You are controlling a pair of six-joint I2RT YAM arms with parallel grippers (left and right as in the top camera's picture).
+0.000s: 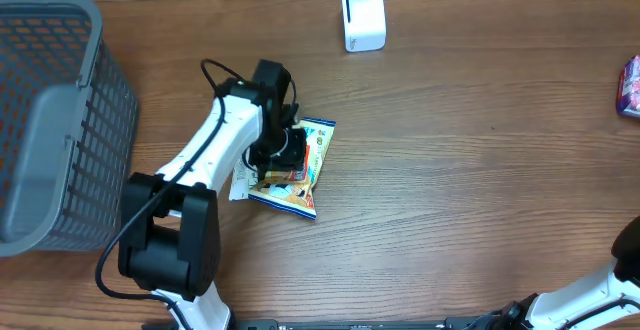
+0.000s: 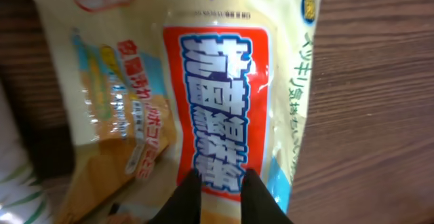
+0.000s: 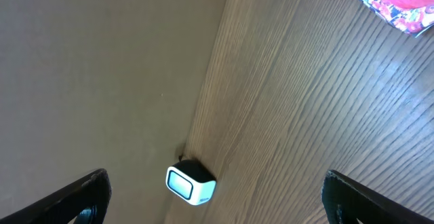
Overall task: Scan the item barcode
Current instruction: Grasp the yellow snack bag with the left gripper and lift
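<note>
Gripping the snack packet (image 1: 318,145) just above the tabletop (image 1: 470,190), a little left of the middle, the left tool (image 1: 288,155) is clenched on a pinch of the wrapper. We judge the task to be at an early stage: the item is grasped but only just lifted. The white scanner (image 1: 363,16) stands well apart from it at the far edge, so carrying the packet over and showing its barcode remain to be done. The right tool (image 3: 217,193) is released, its fingers spread wide with nothing between them, and only part of that arm shows at the near right corner of the overhead view.

From above we see the whole layout: a grey basket (image 1: 100,140) at the left, the scanner at the far side and a second packet (image 1: 630,85) at the far right edge. The arm hides the grip itself there. The left wrist view shows what the overhead cannot: two dark fingertips (image 2: 190,197) pressed close on a red label with blue lettering. We find no barcode on this face. The right wrist view alone shows the scanner's lit front window (image 3: 183,181).
</note>
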